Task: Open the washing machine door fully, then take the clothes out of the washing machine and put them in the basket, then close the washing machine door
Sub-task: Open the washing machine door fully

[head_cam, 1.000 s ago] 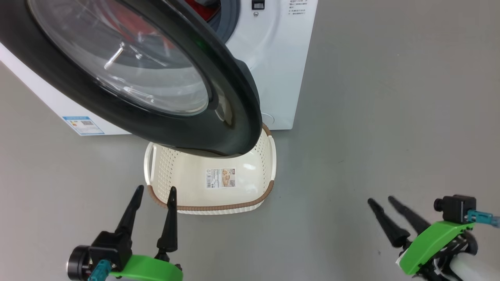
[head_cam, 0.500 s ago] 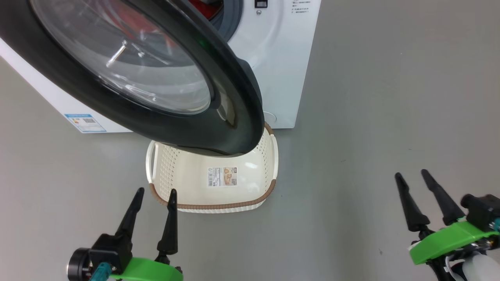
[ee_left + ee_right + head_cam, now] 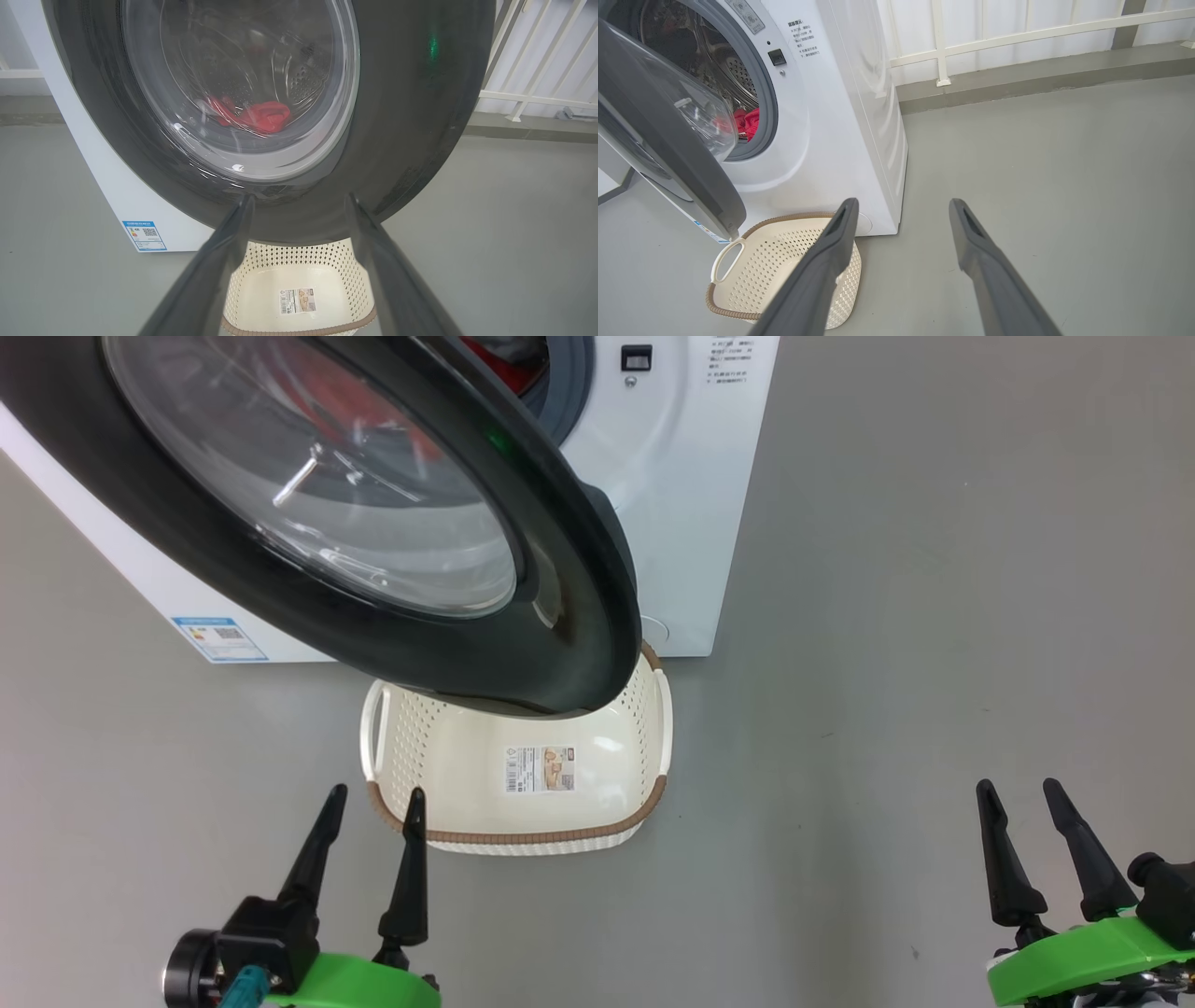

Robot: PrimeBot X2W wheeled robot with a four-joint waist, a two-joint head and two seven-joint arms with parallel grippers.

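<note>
Directly ahead of the left gripper (image 3: 376,791), fingers spread and empty, hangs the partly open washing machine door (image 3: 579,616), its black rim swung out over the basket (image 3: 523,836) on the floor. The right gripper (image 3: 1017,784), also spread and empty, sits well off to the side. Red clothes (image 3: 261,116) lie inside the washing machine (image 3: 672,504). The left arm looks nearer for swinging the door wider.
</note>
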